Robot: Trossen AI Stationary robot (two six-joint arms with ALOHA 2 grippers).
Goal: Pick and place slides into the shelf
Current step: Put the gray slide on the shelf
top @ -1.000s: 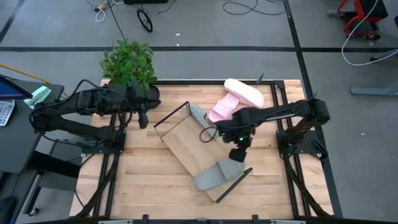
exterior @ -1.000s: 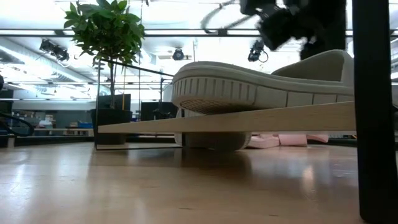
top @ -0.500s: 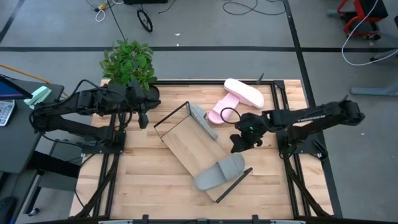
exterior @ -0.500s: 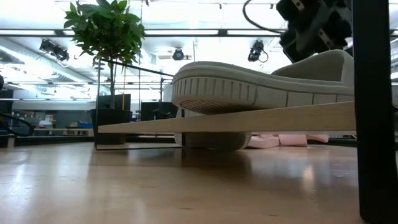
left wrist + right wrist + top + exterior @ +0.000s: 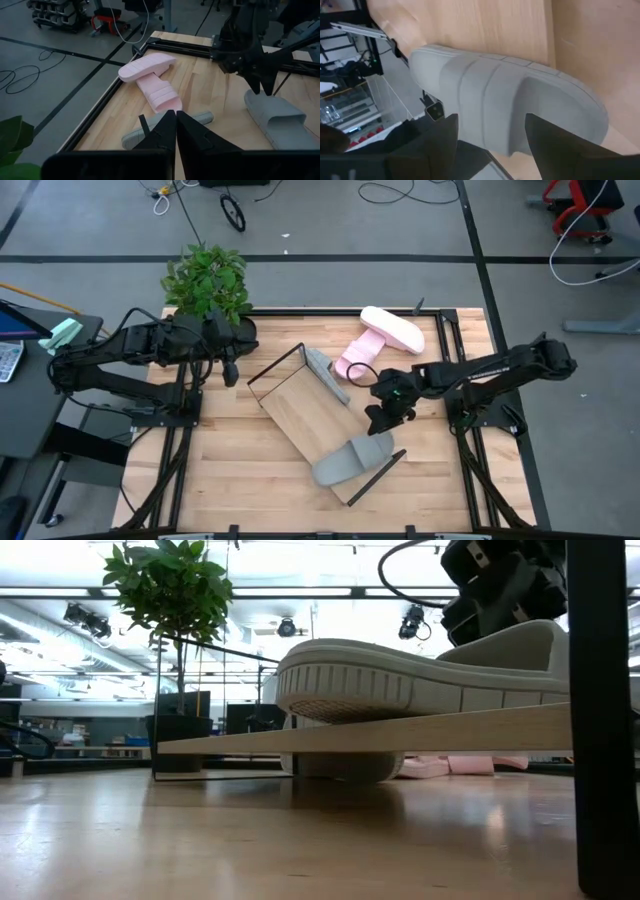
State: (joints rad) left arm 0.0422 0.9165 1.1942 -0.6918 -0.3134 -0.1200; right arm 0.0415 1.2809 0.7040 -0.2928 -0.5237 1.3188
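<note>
The shelf (image 5: 300,415), a light-wood board with black frame ends, lies slantwise on the table. One grey slide (image 5: 352,459) rests sole down on the board's near end, and fills the low view as slide (image 5: 420,670). My right gripper (image 5: 379,420) hangs open just above that slide's far end, its fingers either side of the strap (image 5: 490,95). A second grey slide (image 5: 328,375) lies by the shelf's far edge. Two pink slides (image 5: 375,340) lie stacked at the far right. My left gripper (image 5: 229,371) is shut and holds nothing, above the table's left side.
A potted plant (image 5: 207,283) stands at the table's far left corner. The shelf's upright black wire ends (image 5: 275,370) rise at both ends of the board. Bare tabletop (image 5: 230,470) lies at the near left.
My right gripper has sunk toward the grey slide on the shelf, rolling its wrist and tipping from pointing steeply down to a slant. It has shifted slightly left. It stays open. The slides and shelf lie as before.
</note>
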